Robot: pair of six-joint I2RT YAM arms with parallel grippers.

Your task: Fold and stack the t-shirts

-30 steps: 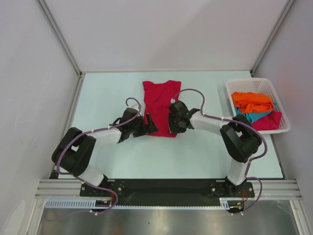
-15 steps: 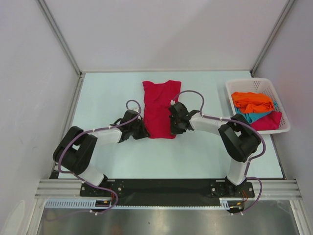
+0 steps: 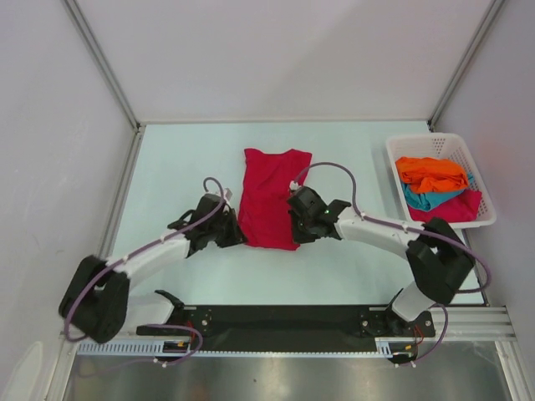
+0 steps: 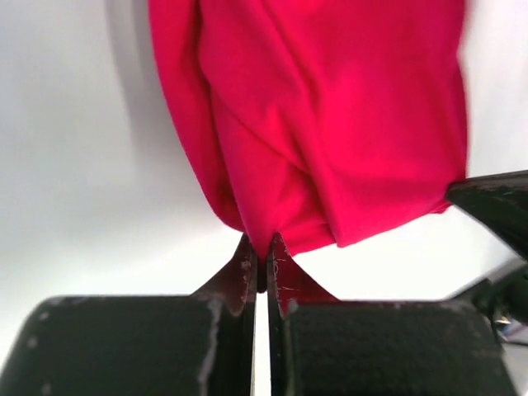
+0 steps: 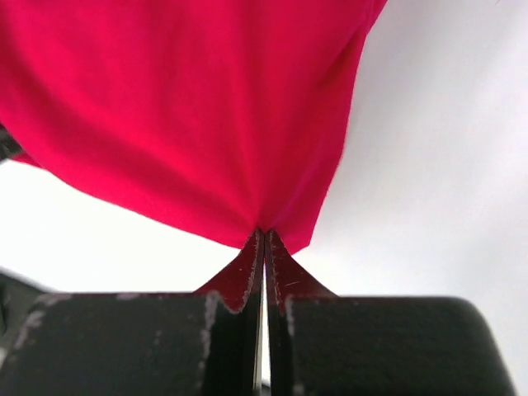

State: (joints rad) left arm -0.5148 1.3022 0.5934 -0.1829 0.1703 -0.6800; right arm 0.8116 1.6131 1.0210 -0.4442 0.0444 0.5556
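Crimson t-shirt clamped in left claw, right claw.

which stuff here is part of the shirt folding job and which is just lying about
Job:
- red t-shirt on the table, near corners pinched by the left gripper and right gripper
- orange shirt, teal shirt and another red garment in the white basket

Just there:
- the white basket itself
- the table
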